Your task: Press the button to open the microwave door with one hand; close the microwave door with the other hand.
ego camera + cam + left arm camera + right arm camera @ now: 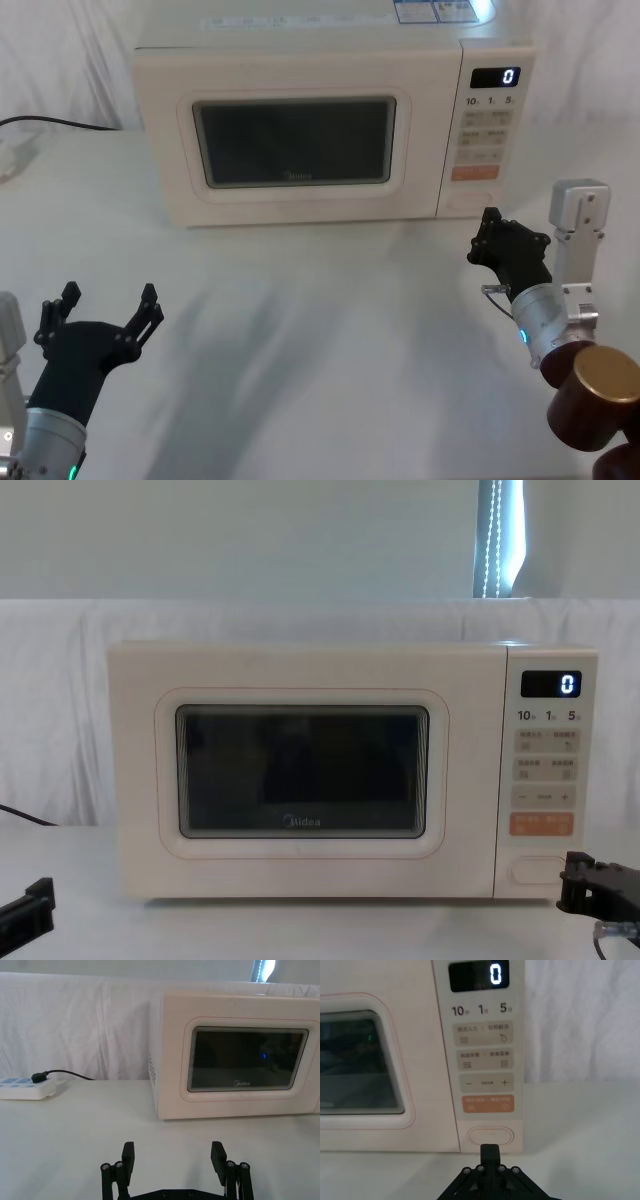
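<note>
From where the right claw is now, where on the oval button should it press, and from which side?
Press the middle of the button, coming straight at the panel's front. It is a wide, flat oval set in the panel's face, and the right claw, shut, already points at it.

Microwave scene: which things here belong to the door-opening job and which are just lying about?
Job:
- button, with the right tool shut just in front of it
- microwave door, closed
- left tool, open, low over the table

Lying about:
- power strip with a black plug
- orange key
- display reading 0
</note>
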`<state>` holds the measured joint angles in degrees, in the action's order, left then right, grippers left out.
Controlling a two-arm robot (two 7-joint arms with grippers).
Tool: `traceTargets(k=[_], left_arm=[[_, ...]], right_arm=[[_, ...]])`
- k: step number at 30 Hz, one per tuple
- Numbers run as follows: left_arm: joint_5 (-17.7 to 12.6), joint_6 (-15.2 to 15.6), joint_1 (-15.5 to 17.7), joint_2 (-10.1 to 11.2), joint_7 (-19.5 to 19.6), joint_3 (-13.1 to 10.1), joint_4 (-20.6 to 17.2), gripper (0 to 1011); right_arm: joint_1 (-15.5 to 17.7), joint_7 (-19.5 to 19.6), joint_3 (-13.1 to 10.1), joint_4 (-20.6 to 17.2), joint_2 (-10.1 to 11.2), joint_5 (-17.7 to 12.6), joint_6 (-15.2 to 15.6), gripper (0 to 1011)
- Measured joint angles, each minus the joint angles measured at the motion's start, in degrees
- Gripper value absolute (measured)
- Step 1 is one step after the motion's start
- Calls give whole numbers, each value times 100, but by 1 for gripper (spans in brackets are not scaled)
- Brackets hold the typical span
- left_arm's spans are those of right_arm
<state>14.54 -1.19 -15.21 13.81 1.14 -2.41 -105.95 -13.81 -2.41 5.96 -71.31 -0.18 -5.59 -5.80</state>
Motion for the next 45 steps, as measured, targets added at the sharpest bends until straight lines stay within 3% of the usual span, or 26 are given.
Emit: traceTargets(k=[17,45], left_arm=[[0,0,0,0,0,0,0,1001],[0,0,0,0,0,0,0,1001]], right_arm=[[-762,96,-124,1138,-215,198,-222,0],[-1438,125,-247,2299,-344,399,-561,0]])
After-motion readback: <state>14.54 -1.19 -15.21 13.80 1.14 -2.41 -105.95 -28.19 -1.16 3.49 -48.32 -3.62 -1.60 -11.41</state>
